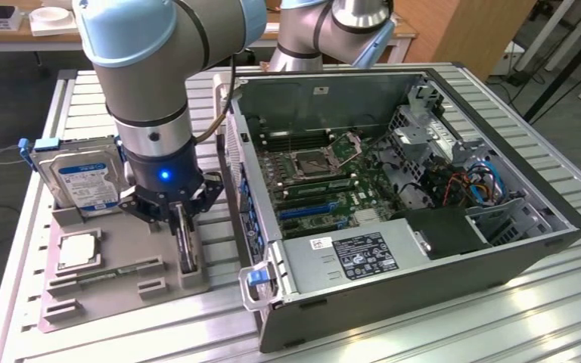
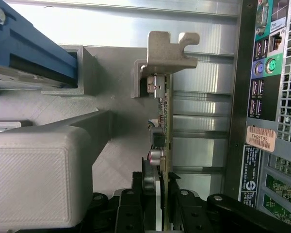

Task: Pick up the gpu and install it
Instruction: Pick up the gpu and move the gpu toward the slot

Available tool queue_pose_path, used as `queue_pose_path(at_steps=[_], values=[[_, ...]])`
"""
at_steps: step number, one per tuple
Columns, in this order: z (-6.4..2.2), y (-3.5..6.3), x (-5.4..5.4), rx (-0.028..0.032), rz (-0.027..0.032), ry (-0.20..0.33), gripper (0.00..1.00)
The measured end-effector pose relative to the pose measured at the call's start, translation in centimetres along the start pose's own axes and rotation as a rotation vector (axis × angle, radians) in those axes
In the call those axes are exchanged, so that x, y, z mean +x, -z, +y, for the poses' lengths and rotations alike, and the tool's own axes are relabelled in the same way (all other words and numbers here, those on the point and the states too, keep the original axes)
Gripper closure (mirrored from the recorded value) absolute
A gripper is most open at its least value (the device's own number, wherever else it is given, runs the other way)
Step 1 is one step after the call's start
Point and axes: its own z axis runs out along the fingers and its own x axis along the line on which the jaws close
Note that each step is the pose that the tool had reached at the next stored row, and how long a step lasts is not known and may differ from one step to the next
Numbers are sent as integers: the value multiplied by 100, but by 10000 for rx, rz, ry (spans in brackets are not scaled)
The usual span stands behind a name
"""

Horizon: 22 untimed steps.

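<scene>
Exterior view: the arm (image 1: 149, 113) points straight down over the grey fixture tray (image 1: 119, 291). The gripper (image 1: 184, 227) clamps the gpu (image 1: 187, 253), which stands on edge in a tray slot. The hard drive (image 1: 81, 178) stands to the exterior view's left, the open computer case (image 1: 532, 249) to its right.

Wrist view: the fingers (image 2: 177, 208) pinch both faces of the gpu (image 2: 166, 121). Its silver bracket (image 2: 169, 51) is at the far end, and the case's rear panel (image 2: 262, 97) is just beside it.

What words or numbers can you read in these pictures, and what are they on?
"Pro": small sticker on the computer case.
Barcode sticker on the case: number ends in "69T92".
Hard drive label: print too small to read.
Black label on the power supply: too small to read.
</scene>
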Motion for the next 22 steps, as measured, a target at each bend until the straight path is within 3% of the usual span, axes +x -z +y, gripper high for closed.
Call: queue_pose_path(at_steps=[15,22], values=[[3,1,-1,-25,0,0,71],[2,113,-5,-25,0,-1,71]])
